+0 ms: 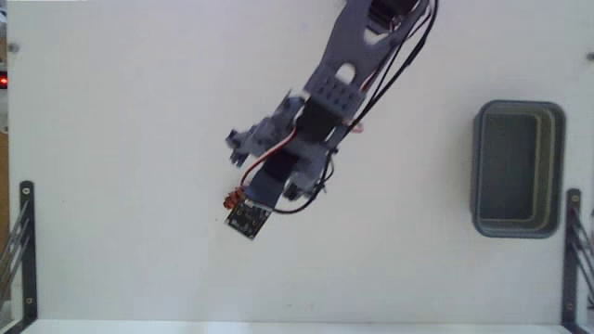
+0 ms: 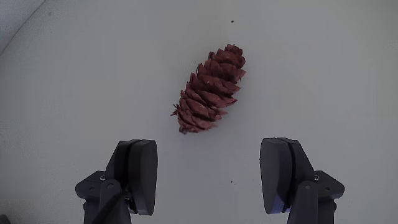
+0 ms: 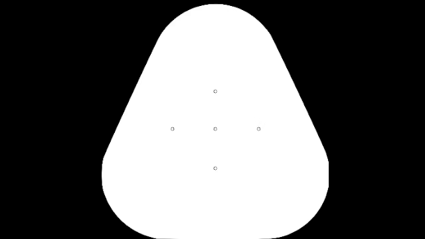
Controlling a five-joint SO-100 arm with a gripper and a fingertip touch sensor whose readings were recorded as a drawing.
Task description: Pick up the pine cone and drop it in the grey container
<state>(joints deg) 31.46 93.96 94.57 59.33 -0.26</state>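
On the white table (image 2: 74, 81), the pine cone (image 2: 210, 89) lies on its side in the wrist view, its long axis tilted so that the blunt end points up and to the right and the ragged end down and to the left. It sits just ahead of the gripper (image 2: 211, 177), roughly centred on the gap between the two dark fingers (image 2: 140, 174), and apart from both. In the fixed view only a sliver of the cone (image 1: 232, 198) shows at the left edge of the arm's (image 1: 339, 74) head, while the grey container (image 1: 518, 169) stands well apart at the right side of the table, its inside bare as far as can be seen. The step in hand looks like the approach to the grasp. To do it well, the arm should advance and lower until the cone lies fully between the fingers, and the wrist would do better to turn a little so the pads close across the cone's narrow width rather than along its tilted length. The scales are stiff and uneven, so a firm, centred pinch near the middle seems safest; catching only the tip could let it pivot or skid away on the smooth surface. The jaws stand spread wide, wider than the cone's width, holding nothing and touching nothing.
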